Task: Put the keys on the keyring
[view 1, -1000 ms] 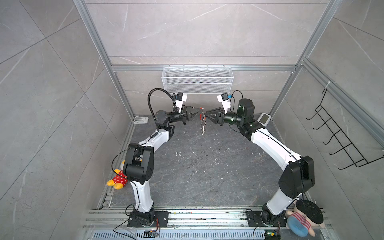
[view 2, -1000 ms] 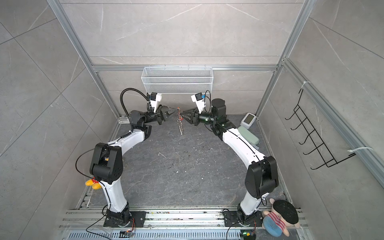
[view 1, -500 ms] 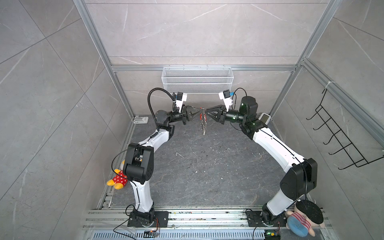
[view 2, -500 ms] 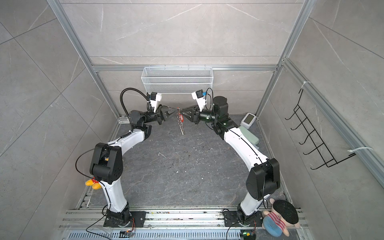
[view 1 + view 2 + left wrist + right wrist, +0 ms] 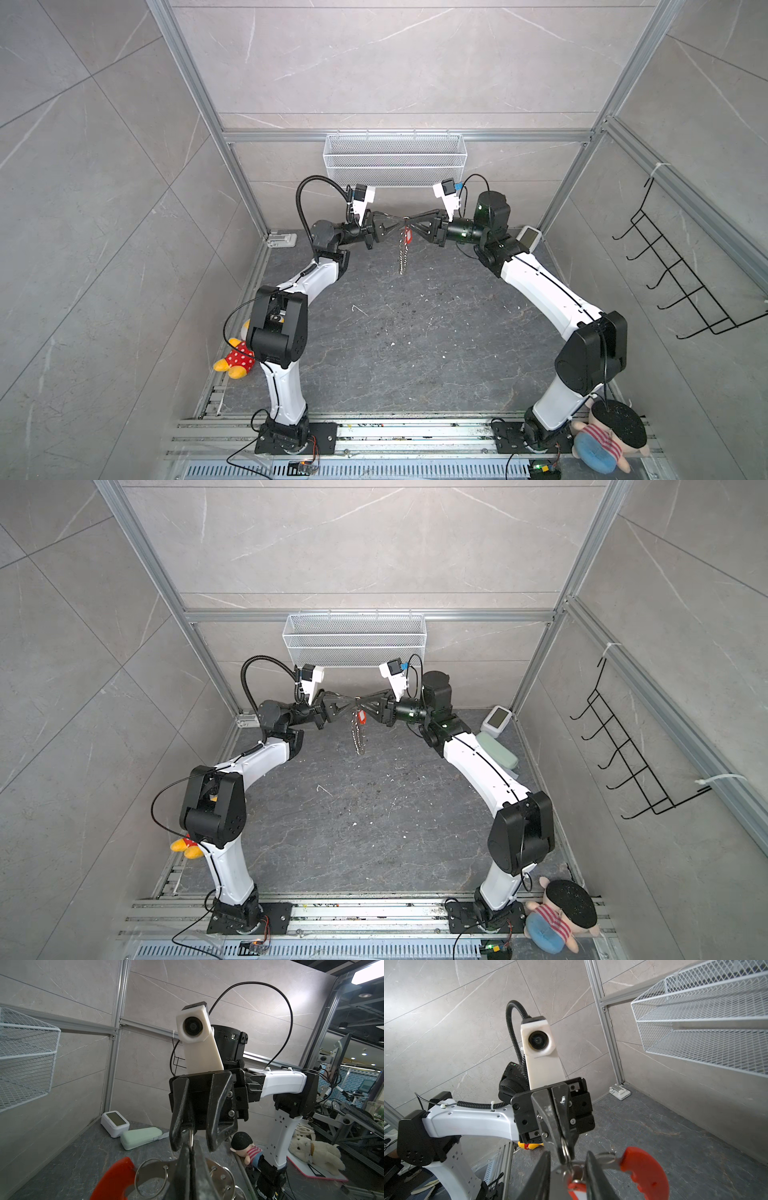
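In both top views the keys [image 5: 408, 236] and the keyring [image 5: 402, 257] are hanging at the far middle, too small for telling which loop the keys are touching. In the left wrist view the picture's edge is cutting off the keyring's band and red strip [image 5: 113, 1180], the left gripper [image 5: 190, 1148] is covering the band's middle, and in the right wrist view the edge is cropping most of the keys' red part.

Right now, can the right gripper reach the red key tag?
Probably yes. The right gripper has its jaws apart on either side of the red key tag, right under the silver loop that the shut left gripper pinches. Nothing stands in between.
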Robot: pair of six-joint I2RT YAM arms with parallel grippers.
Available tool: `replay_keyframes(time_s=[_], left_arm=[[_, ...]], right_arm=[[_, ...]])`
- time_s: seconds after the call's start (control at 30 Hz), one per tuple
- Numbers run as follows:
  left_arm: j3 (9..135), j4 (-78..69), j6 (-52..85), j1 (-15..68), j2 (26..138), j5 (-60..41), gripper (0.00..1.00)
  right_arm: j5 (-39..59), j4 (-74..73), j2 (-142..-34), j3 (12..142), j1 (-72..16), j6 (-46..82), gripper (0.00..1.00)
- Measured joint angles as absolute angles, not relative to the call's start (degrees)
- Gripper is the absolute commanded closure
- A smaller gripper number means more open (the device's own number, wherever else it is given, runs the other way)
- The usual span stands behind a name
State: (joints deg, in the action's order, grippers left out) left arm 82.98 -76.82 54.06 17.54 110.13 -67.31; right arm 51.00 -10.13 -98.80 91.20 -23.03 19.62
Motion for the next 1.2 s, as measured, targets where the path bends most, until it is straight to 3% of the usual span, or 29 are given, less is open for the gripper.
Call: replay_keyframes(time_s=[0.13, 0.2, 0.4, 0.5, 0.53, 0.6, 0.73, 0.83, 0.93, 1.03, 1.2], left_arm=[[83.02, -76.79, 54.06, 17.52, 110.21, -67.59, 1.0], [83.02, -76.84, 54.08, 17.47, 110.21, -67.64, 1.0], [83.18, -76.84, 55.4, 17.5, 110.21, -67.55, 1.0], [83.18, -76.84, 55.07, 17.45, 110.26, -67.83, 0.7], [83.18, -76.9, 54.39, 17.3, 110.26, -68.18, 0.51], [83.18, -76.99, 52.64, 16.6, 110.24, -69.47, 0.23], [81.6, -72.99, 45.34, 13.72, 109.08, -70.98, 0.21], [78.5, -59.75, 31.42, 11.05, 105.14, -70.81, 0.0], [79.64, -35.05, 13.3, 10.59, 100.16, -66.08, 0.0], [82.19, -19.33, 1.69, 11.84, 97.06, -61.91, 0.0], [84.66, -6.46, -1.28, 12.84, 95.42, -51.99, 0.0]], right_arm=[[51.46, -10.24, -99.02, 91.2, -23.05, 19.97, 0.87], [51.57, -10.39, -99.02, 91.2, -23.07, 20.01, 0.98], [51.62, -10.46, -99.02, 91.2, -23.0, 19.57, 1.0], [51.2, -7.4, -99.02, 92.27, -23.05, 17.21, 1.0], [50.7, -5.56, -99.02, 92.95, -23.14, 15.81, 1.0], [49.08, -1.02, -99.02, 94.54, -23.27, 12.23, 1.0], [45.19, 7.42, -99.02, 96.62, -23.24, 4.16, 1.0], [42.65, 12.03, -99.02, 96.66, -23.35, -0.86, 1.0], [41.04, 15.57, -99.02, 96.66, -23.81, -4.75, 1.0], [40.38, 17.47, -99.02, 96.66, -24.38, -7.16, 1.0], [40.23, 18.9, -99.02, 96.66, -24.75, -8.84, 1.0]])
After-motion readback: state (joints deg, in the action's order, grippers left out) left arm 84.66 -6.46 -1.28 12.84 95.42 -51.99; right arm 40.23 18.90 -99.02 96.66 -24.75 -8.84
